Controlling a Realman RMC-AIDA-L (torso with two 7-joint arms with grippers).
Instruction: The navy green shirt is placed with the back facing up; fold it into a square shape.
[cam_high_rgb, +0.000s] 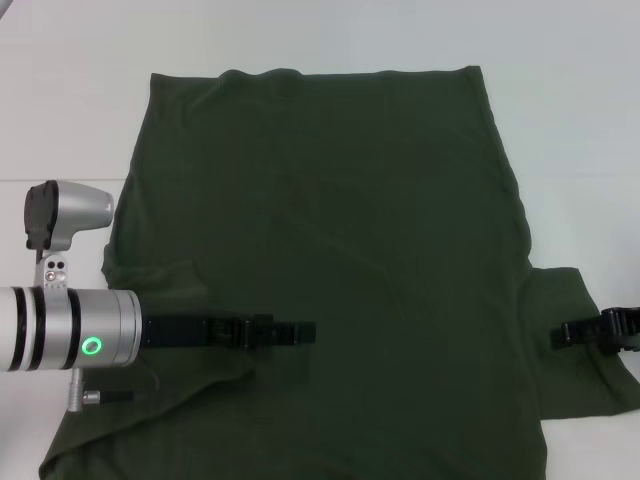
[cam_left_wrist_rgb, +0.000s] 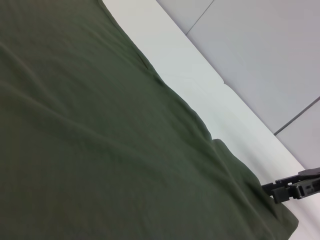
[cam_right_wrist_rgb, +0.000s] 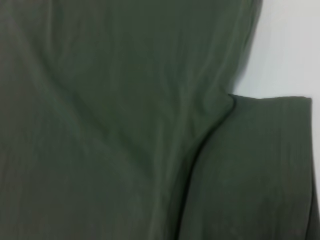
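Note:
The navy green shirt (cam_high_rgb: 330, 250) lies flat on the white table, plain back up, hem at the far side. It fills much of the left wrist view (cam_left_wrist_rgb: 100, 150) and the right wrist view (cam_right_wrist_rgb: 125, 125). Its left sleeve looks folded in over the body near the front left. Its right sleeve (cam_high_rgb: 580, 340) lies spread out flat. My left gripper (cam_high_rgb: 305, 331) reaches in low over the shirt's body from the left. My right gripper (cam_high_rgb: 565, 334) sits at the outer part of the right sleeve; it also shows in the left wrist view (cam_left_wrist_rgb: 287, 191).
The white table (cam_high_rgb: 560, 120) shows bare around the shirt at the far side, left and right. My left arm's silver wrist (cam_high_rgb: 70, 325) covers the shirt's front left part. The shirt's front edge runs out of the head view.

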